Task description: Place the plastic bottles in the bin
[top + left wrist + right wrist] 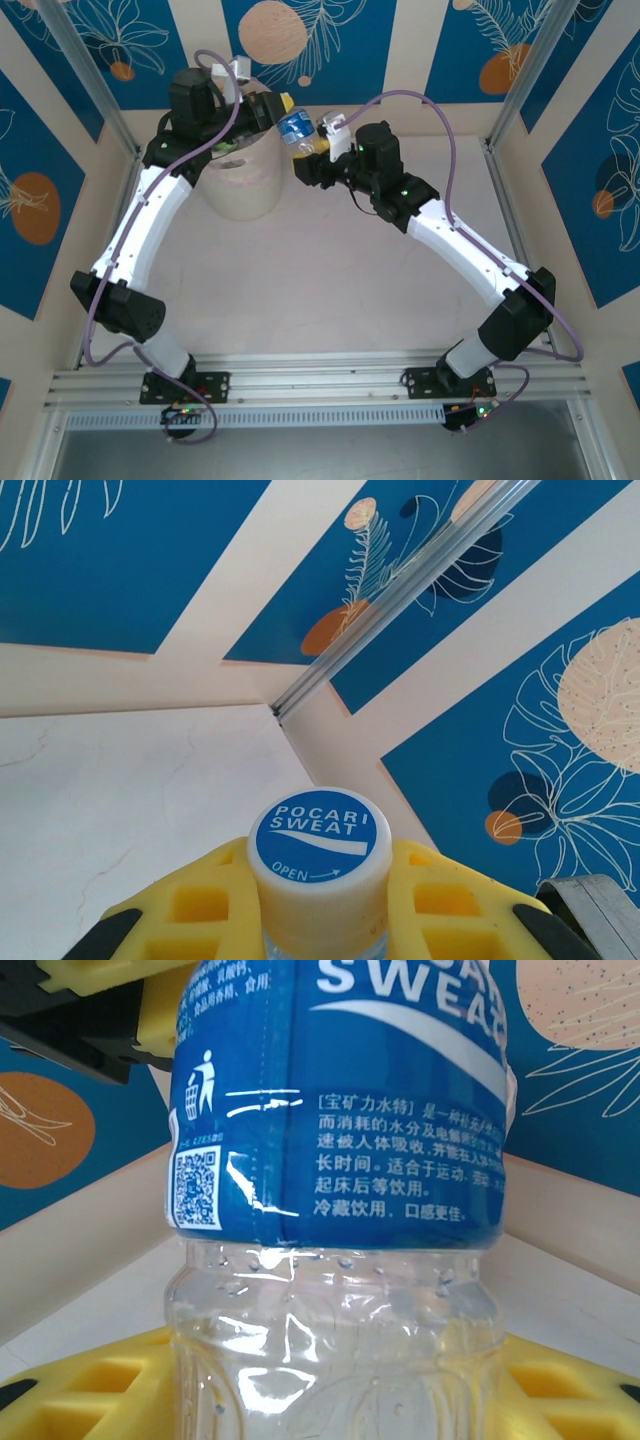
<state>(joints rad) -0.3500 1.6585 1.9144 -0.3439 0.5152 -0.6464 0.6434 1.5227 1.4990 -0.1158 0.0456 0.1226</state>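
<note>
Now, bin (245, 185): is standing beneath the left arm's wrist, mouth open upward.
left gripper (278, 104): is hanging at the bin's right rim, its yellow pads (200, 905) pinching narrowly on the bottle's neck below the cap (320, 842).
right gripper (316, 147): is reaching in from the bin's right, clamping the bottle's clear lower body.
bottle (296, 128): blue-labelled, is being held by both claws at once, just beside the bin's right rim.
step: a handover is seemingly taking place.
next: the right claw is needing to let go, so the left can swing over the bin's mouth and release.
</note>
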